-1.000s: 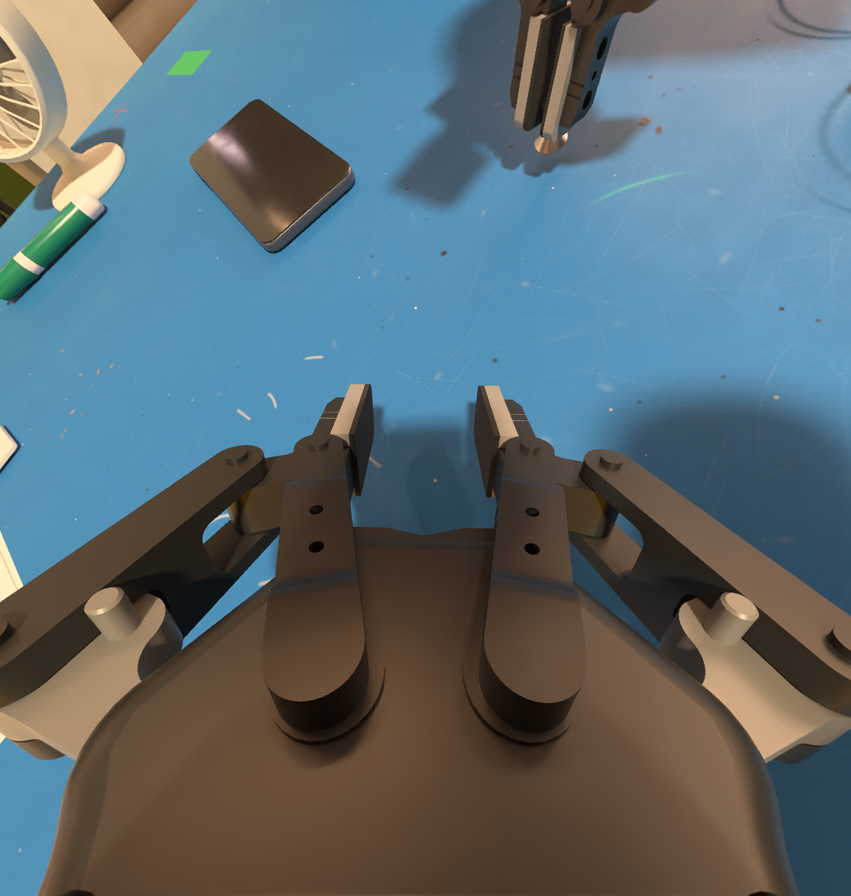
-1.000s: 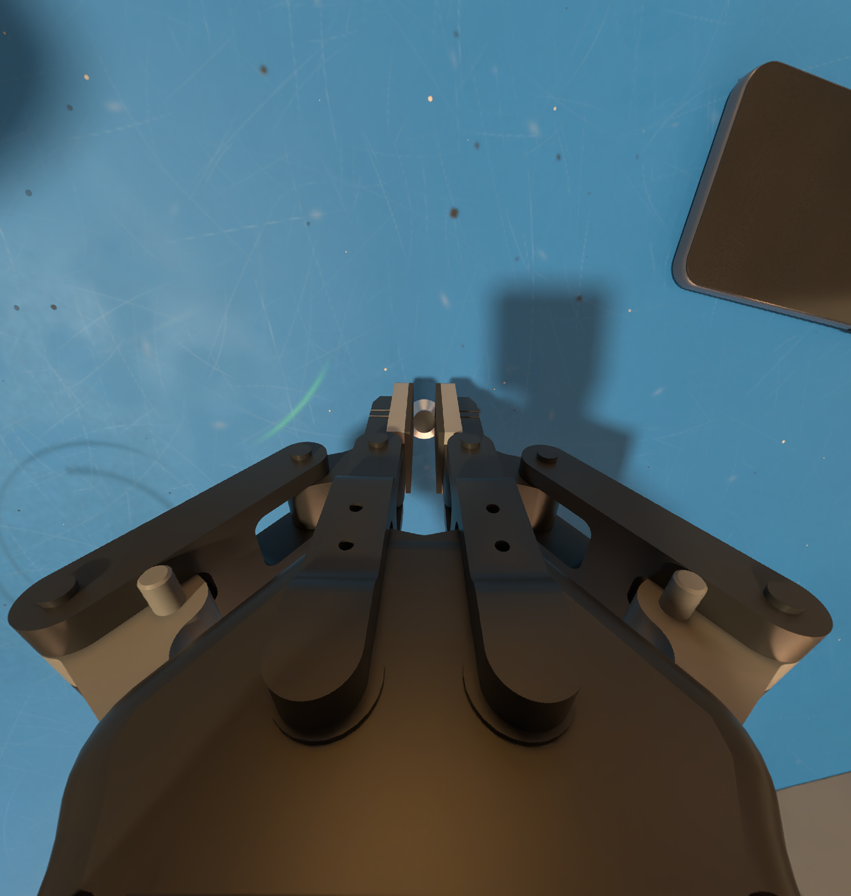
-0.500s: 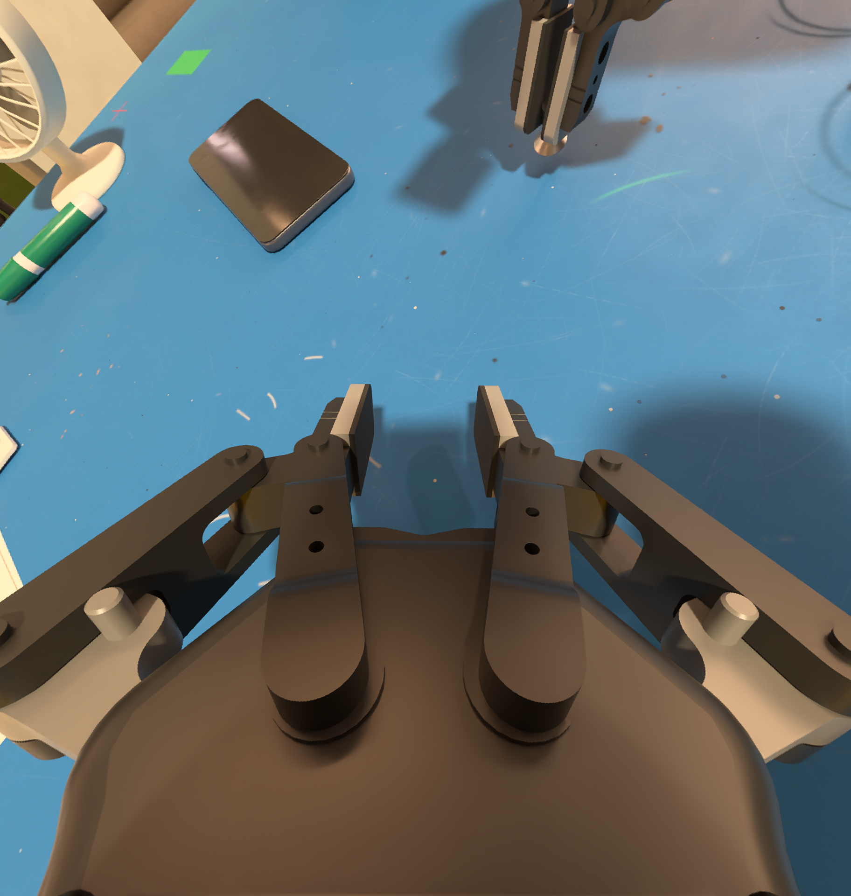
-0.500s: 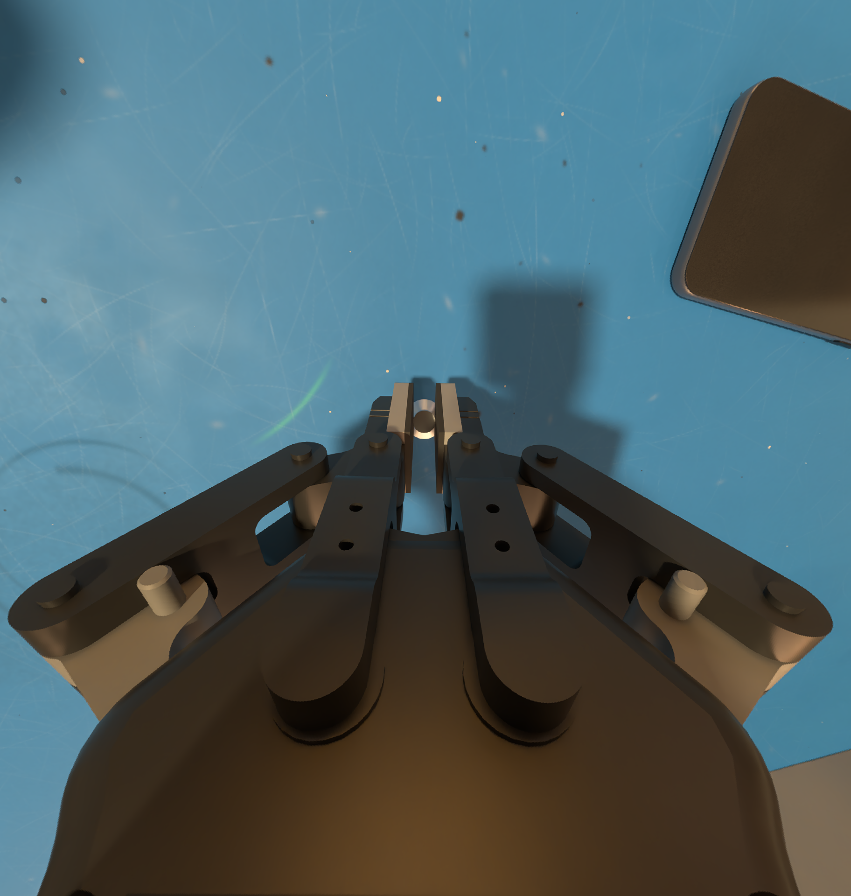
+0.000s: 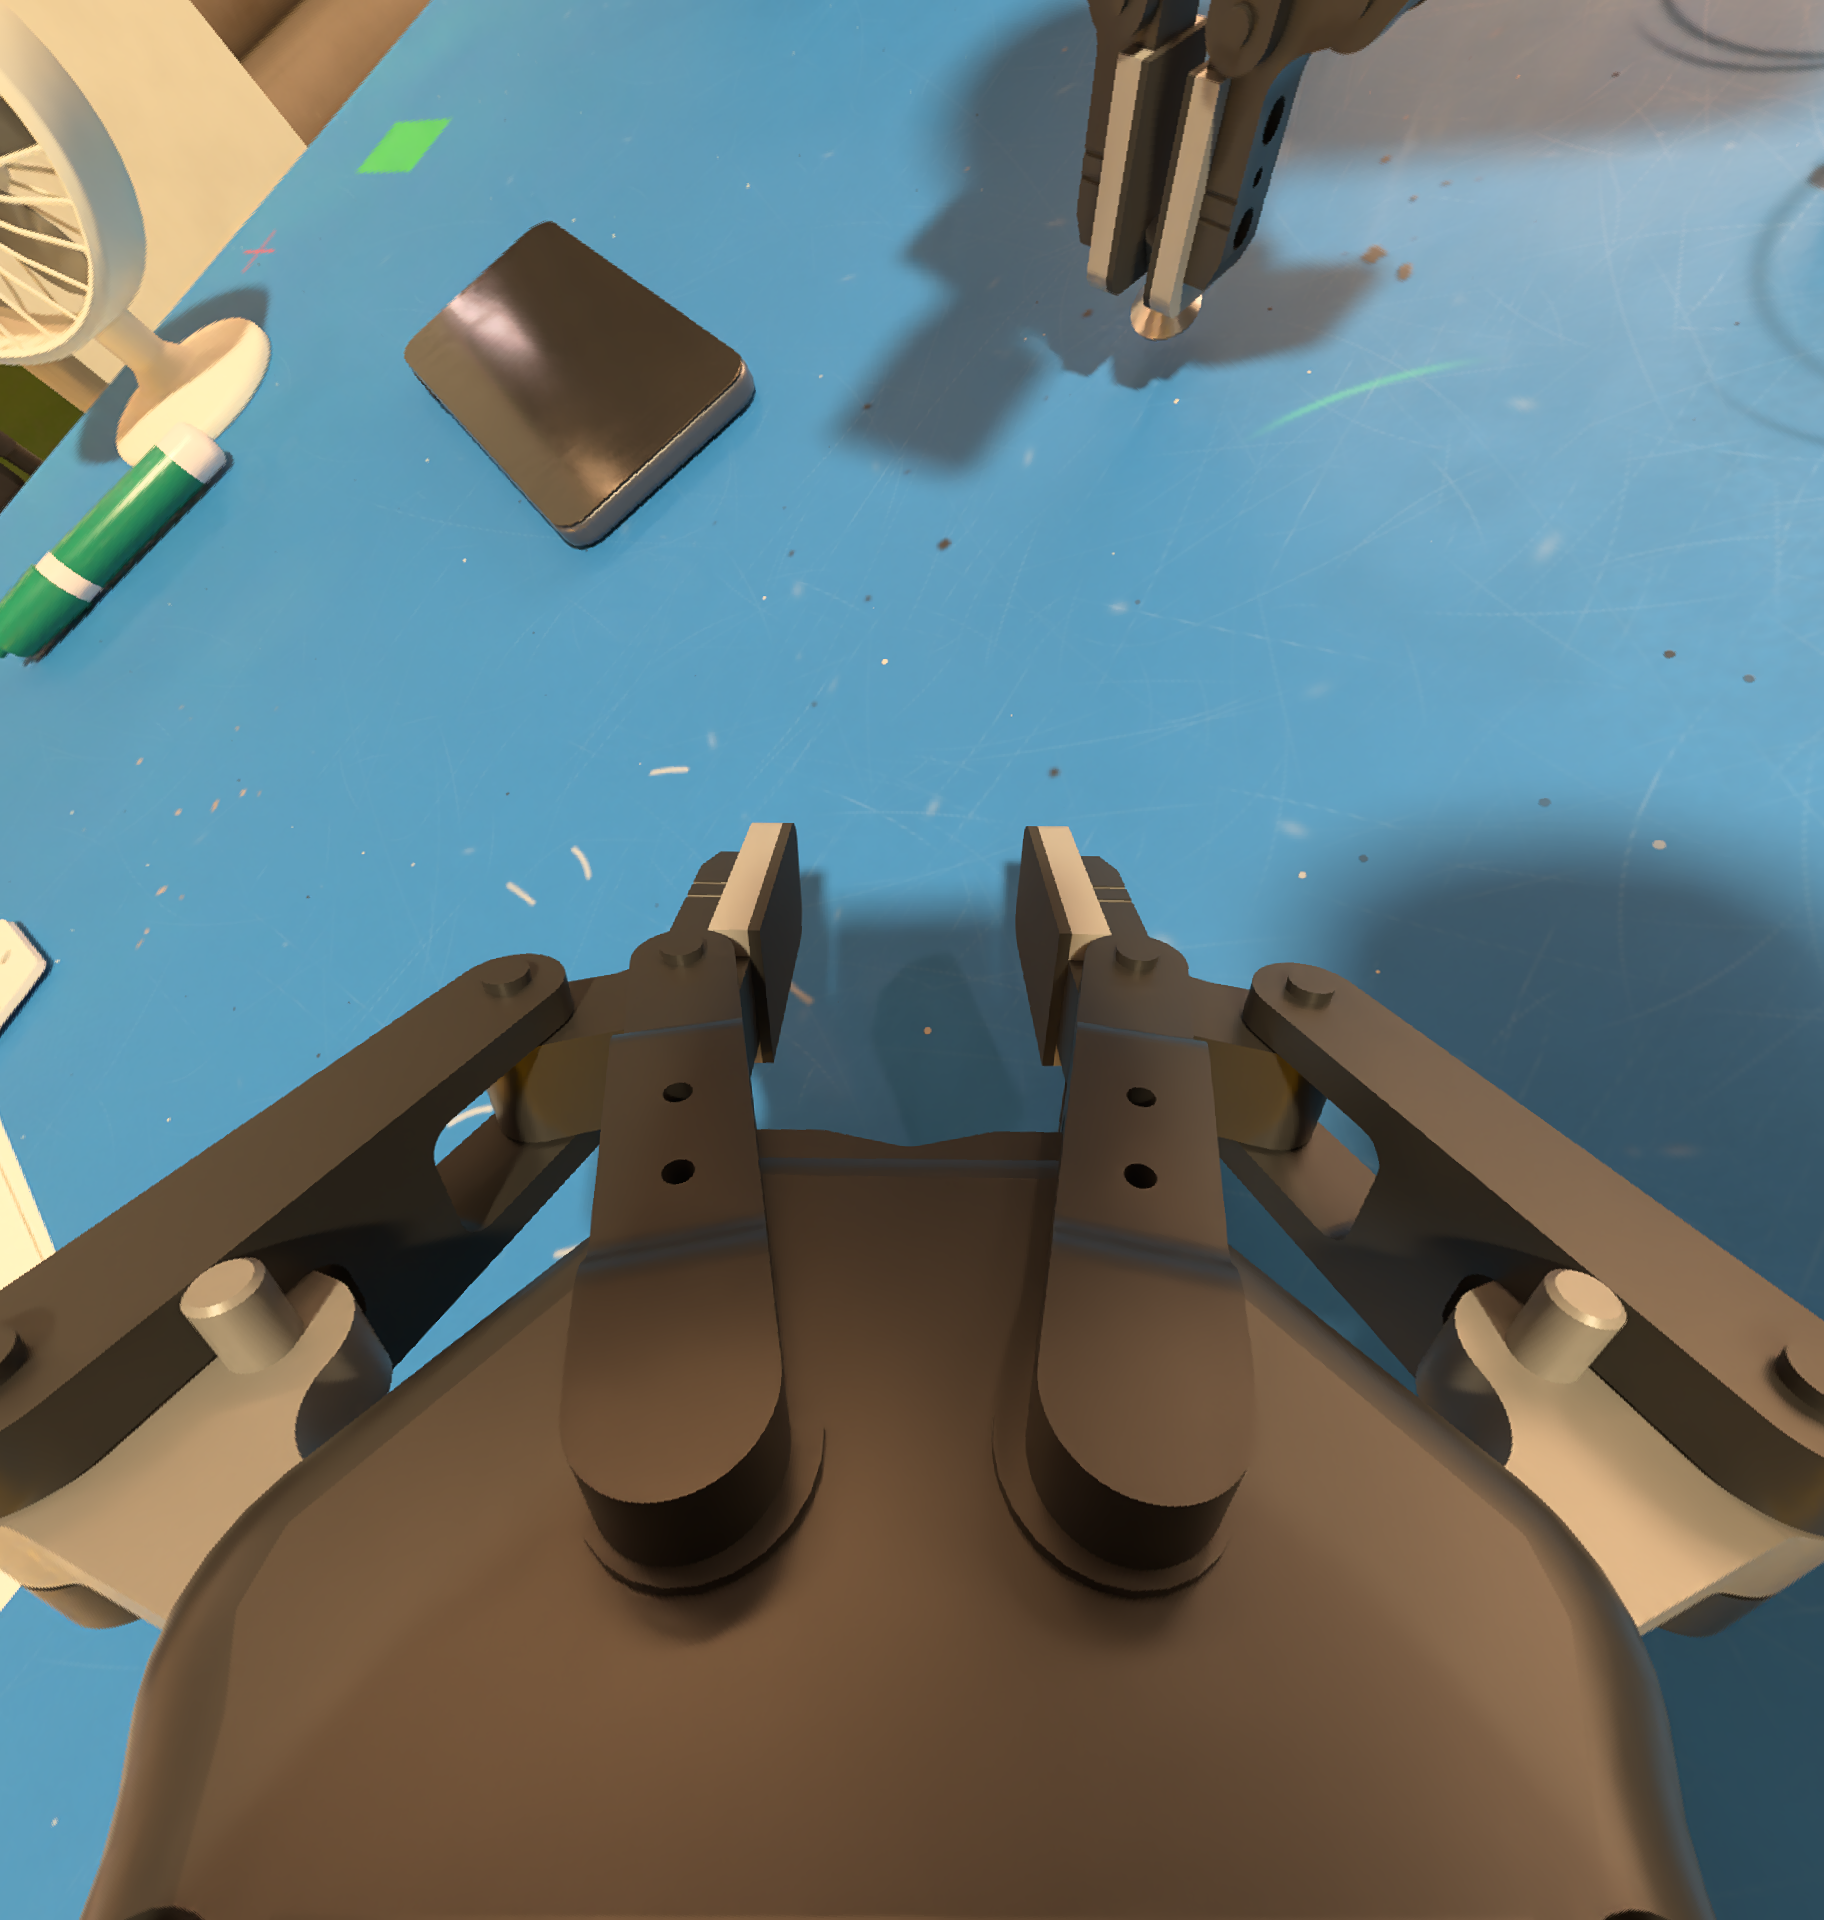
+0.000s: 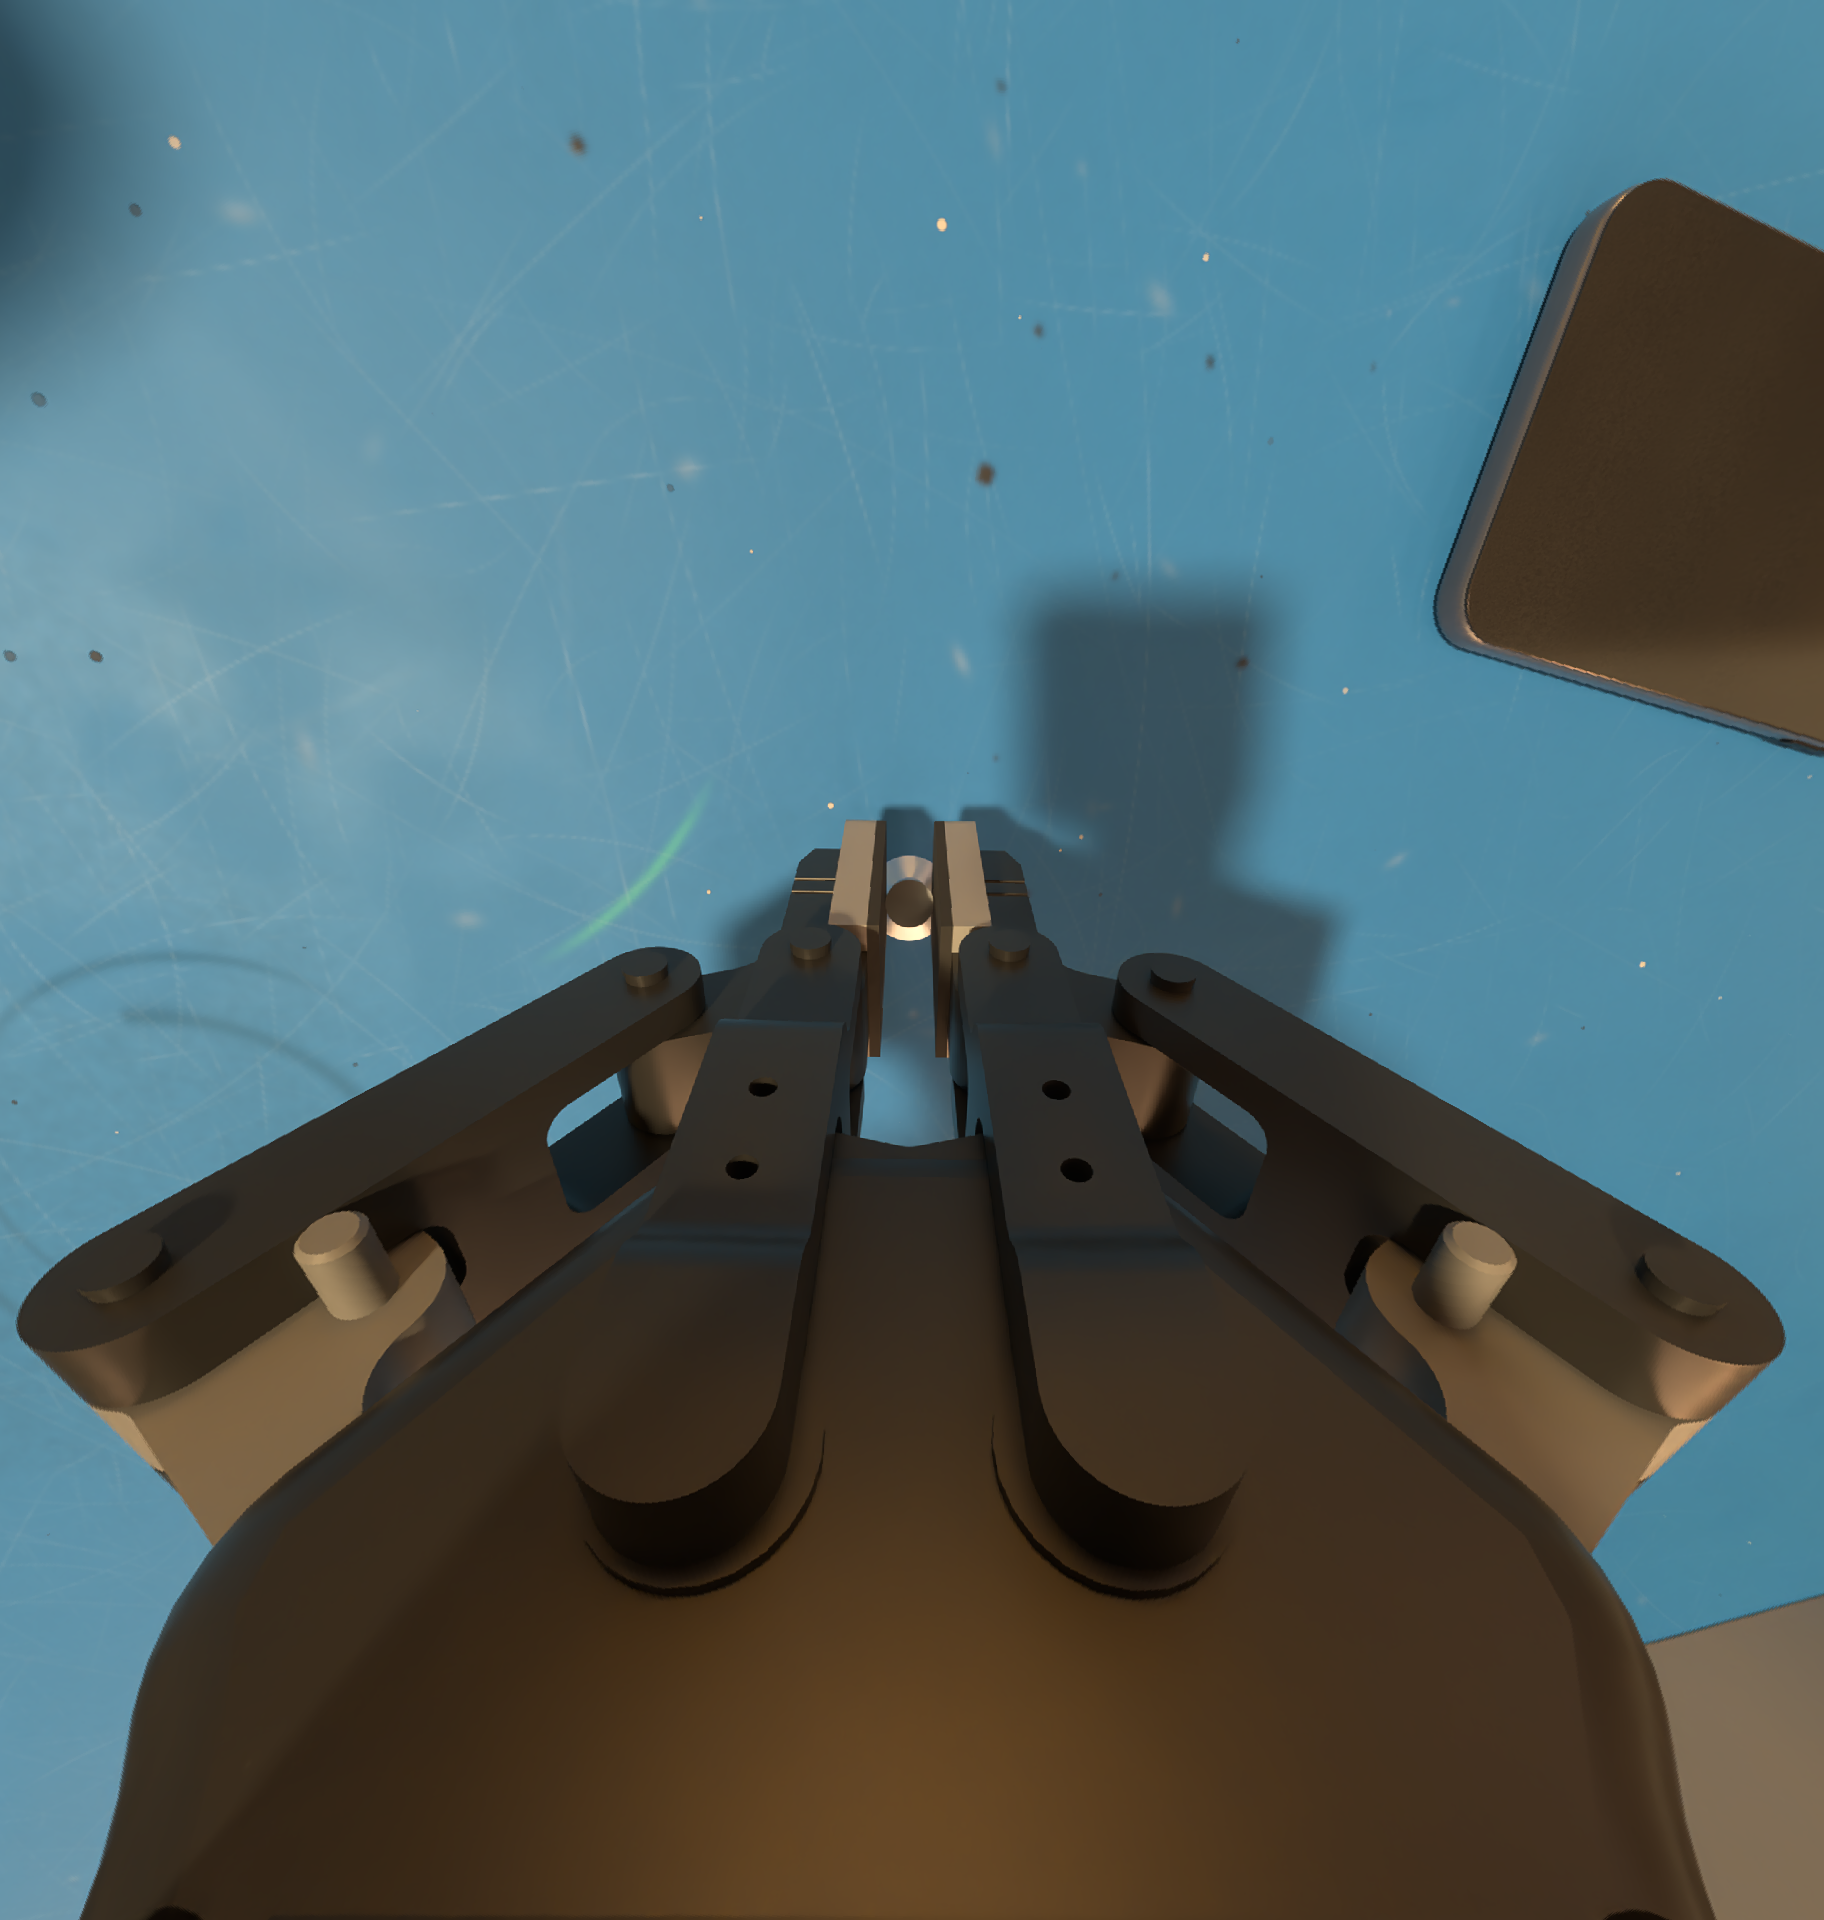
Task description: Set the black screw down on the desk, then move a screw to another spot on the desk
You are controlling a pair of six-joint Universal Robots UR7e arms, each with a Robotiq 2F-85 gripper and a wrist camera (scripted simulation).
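In the left wrist view, the left gripper [image 5: 908, 935] is spread and empty. Beyond the dark pad [image 5: 575, 379], the right gripper [image 5: 1147, 281] pinches the black screw [image 5: 1162, 315] above the desk [image 5: 1199, 644].

In the right wrist view, the right gripper [image 6: 908, 862] pinches this screw [image 6: 908, 902]; it seems not yet put down.

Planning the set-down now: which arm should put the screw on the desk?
Right. Its gripper is shut on the screw, just above the desk. The left gripper is open and empty.
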